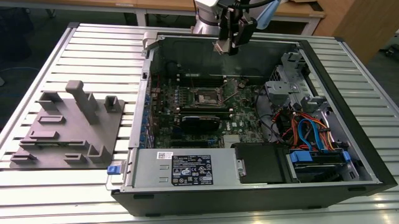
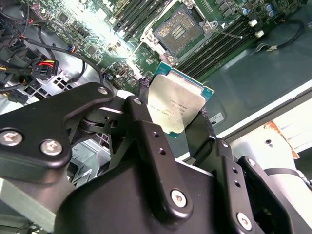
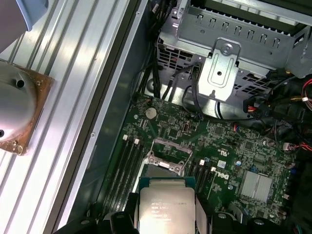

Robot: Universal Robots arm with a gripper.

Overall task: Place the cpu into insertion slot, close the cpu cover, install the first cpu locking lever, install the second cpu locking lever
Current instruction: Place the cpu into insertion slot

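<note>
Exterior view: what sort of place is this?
Likely a robotics lab bench: an open computer case lies on a slatted table, a grey holder block beside it, the gripper holding the cpu.

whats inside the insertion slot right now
Nothing sits in the insertion slot: its bare dark contact field shows. The cpu, clamped in the gripper, hides part of the slot in the first wrist view.

Work surface: slatted aluminium table [image 1: 93,42], pale grey, evenly lit, soft glare on the slats. Behind it a wooden desk [image 1: 162,5] on a pale metal frame. Wooden panel [image 1: 358,25] stands at the exterior view's far right corner. Dark floor [image 1: 37,46] beyond the table edge, exterior view's left.
</note>
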